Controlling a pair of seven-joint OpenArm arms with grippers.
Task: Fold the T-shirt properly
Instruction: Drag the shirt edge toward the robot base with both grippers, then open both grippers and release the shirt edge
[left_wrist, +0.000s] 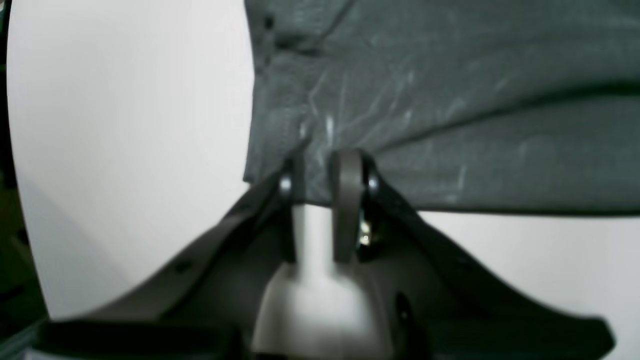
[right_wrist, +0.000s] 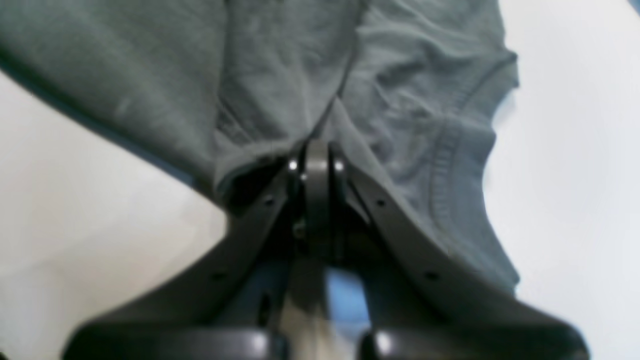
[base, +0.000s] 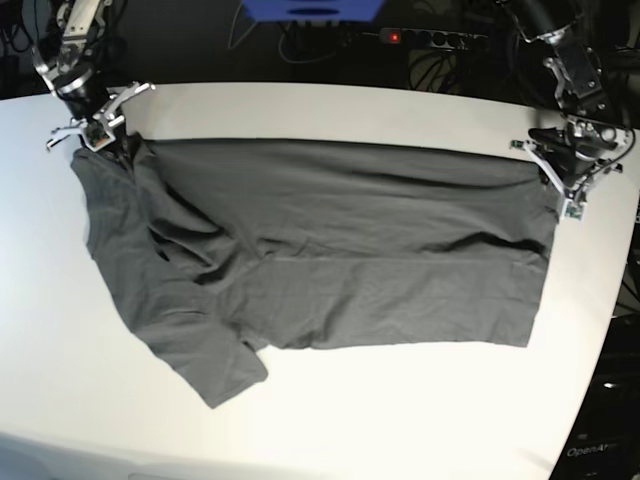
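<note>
The dark grey T-shirt (base: 340, 250) lies spread across the white table (base: 400, 420), wrinkled on its left half, with one sleeve (base: 215, 370) pointing to the near left. My right gripper (base: 100, 140) sits at the shirt's far-left corner. In the right wrist view this gripper (right_wrist: 315, 160) is shut on bunched fabric (right_wrist: 280, 75) beside the ribbed collar (right_wrist: 450, 190). My left gripper (base: 553, 170) is at the far-right hem corner. Its fingers (left_wrist: 347, 175) pinch the hem corner of the cloth (left_wrist: 450, 100) in the left wrist view.
A power strip (base: 430, 38) with a red light and a blue object (base: 310, 10) lie beyond the table's far edge, among cables. The table's rounded right edge (base: 625, 260) runs close past the left gripper.
</note>
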